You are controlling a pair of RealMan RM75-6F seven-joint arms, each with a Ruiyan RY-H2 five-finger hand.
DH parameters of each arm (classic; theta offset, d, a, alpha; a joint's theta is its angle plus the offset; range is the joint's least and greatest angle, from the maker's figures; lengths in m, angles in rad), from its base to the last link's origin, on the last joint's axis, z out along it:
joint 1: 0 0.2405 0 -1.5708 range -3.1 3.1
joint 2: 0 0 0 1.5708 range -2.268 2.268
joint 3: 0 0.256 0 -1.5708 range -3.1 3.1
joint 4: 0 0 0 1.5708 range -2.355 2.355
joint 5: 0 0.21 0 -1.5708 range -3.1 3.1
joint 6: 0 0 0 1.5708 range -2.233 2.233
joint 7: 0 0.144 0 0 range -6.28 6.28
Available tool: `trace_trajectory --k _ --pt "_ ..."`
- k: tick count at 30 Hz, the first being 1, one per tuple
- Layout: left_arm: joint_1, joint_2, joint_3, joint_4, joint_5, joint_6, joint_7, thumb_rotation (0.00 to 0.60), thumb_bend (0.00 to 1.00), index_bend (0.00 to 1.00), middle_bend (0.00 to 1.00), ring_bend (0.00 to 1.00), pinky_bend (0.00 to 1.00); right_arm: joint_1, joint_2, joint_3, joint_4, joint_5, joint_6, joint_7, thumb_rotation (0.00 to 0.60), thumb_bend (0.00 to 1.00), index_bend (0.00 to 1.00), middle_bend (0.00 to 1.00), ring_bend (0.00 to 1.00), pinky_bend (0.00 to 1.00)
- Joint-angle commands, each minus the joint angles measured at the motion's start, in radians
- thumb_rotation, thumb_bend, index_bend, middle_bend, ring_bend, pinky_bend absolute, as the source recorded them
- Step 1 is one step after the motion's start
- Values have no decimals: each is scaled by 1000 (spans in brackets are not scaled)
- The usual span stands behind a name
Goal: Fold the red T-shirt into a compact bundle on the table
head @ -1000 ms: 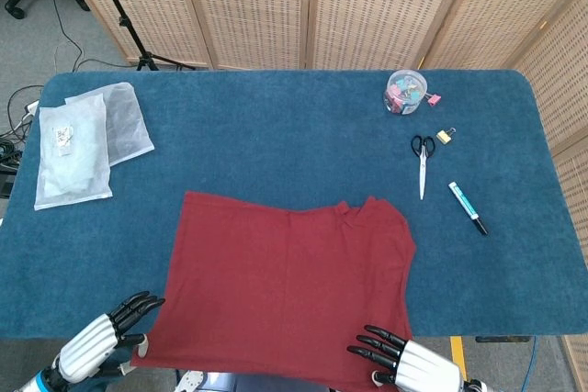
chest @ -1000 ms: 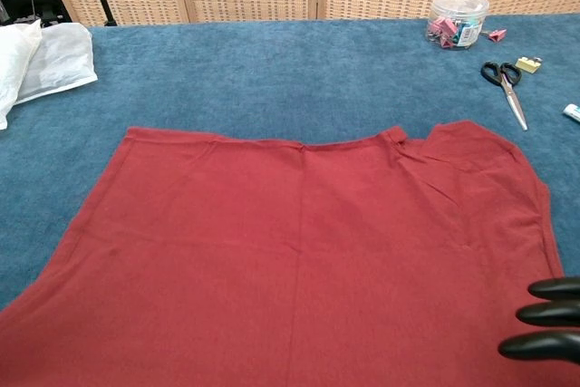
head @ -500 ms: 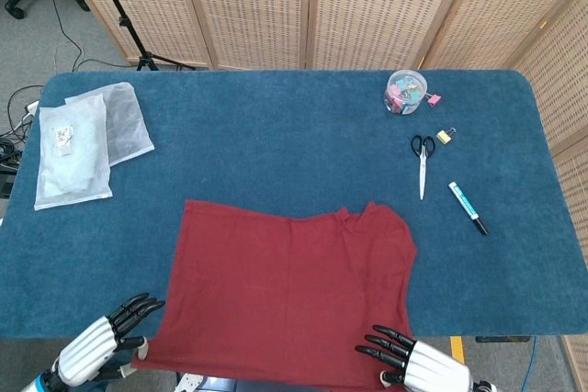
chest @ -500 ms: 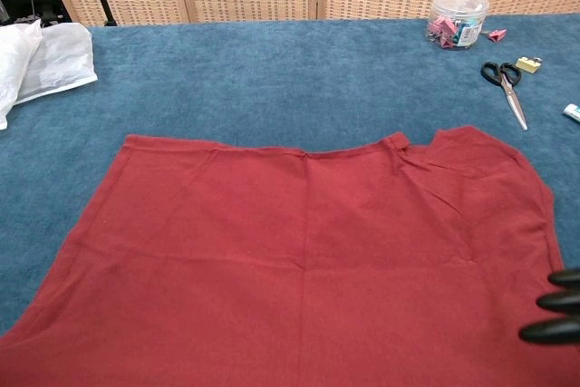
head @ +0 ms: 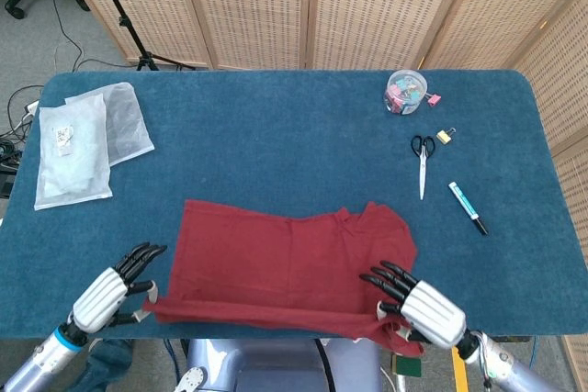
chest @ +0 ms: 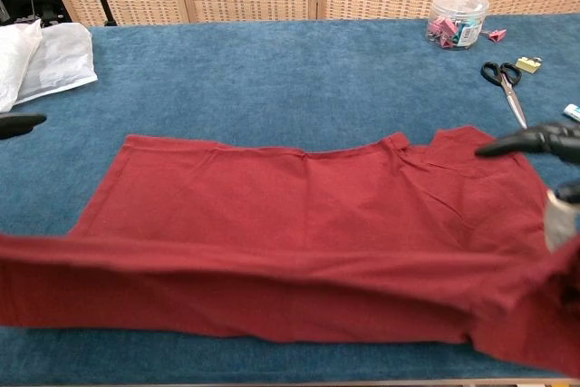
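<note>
Up comes the near hem: left robot hand and right robot hand now pinch the red T-shirt corners, other fingers spread. Soft, light cloth droops between them; its far half lies on the worktop.

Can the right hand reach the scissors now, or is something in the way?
Probably not yet. The right hand grips the near edge of the red T-shirt. The table between it and the scissors looks free, but the hand is occupied.
</note>
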Motion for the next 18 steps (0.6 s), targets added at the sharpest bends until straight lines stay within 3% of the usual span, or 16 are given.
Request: trace_trajectory --k 1,8,18 --pt "-65 39 -62 -104 -55 -100 74 600 848 755 0 0 0 41 13 63 -37 88 -78 36 600 852 632 89 0 0" --pt "-136 75 -136 -230 -141 -262 203 600 847 756 0 0 0 101 -2 143 -35 233 -244 59 600 852 632 89 0 0" --pt "-201 75 -203 -252 -223 -404 291 600 848 756 0 0 0 155 -42 207 22 333 -379 63 600 852 632 89 0 0"
